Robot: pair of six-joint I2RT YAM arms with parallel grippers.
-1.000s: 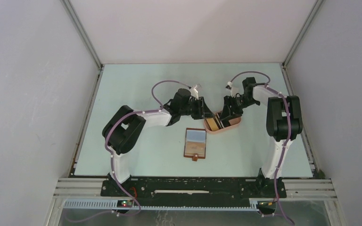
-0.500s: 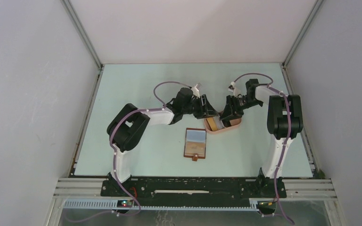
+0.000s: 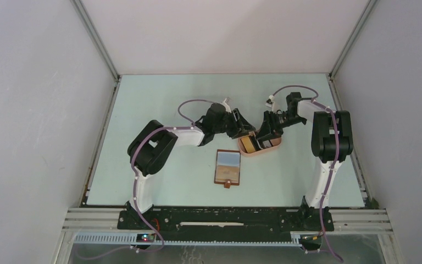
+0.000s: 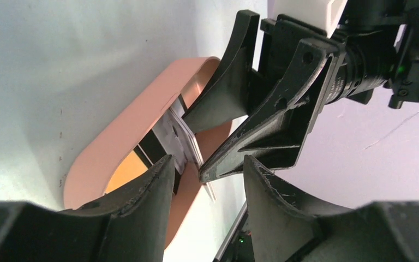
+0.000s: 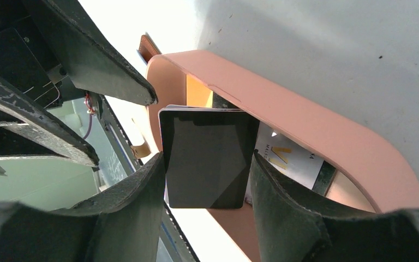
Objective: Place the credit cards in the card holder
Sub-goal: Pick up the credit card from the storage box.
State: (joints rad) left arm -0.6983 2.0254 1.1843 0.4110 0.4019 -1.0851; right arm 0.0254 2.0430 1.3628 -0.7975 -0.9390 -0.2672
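Clearly, the dark glossy rectangular plastic card [image 5: 204,164] is the piece in play. It is raised on a tilt at the rim of the pink oval plastic tray [image 5: 316,139], pinched across its width between the two black fingers of the right gripper [image 3: 259,140], with both opposite edges touching the pads. Beneath it, inside the tray, lie a white card with a yellow logo [image 5: 286,155] and an orange-yellow card [image 5: 199,91]. The tray sits at about 1 o'clock from the small reddish-brown leather bifold card holder [image 3: 228,168]. The holder lies spread flat on the pale table [image 3: 159,104], apart from the tray and toward 6 o'clock of the table's middle.

Such a card is likely very light, thin and stiff with a little spring, and its shiny face looks slippery. An edge-to-edge pinch like this one seems the safer hold, since a grip on the faces could let it slide or twist. Feeding it into a leather slot will probably want one short edge left free.

The left gripper [image 4: 207,166] faces the right one from 9 o'clock, its jaws parted and closed on nothing; the card's edge passes just beside one finger. Both arms reach forward with elbows bent and wrists turned inward — their tips almost meeting over the tray.
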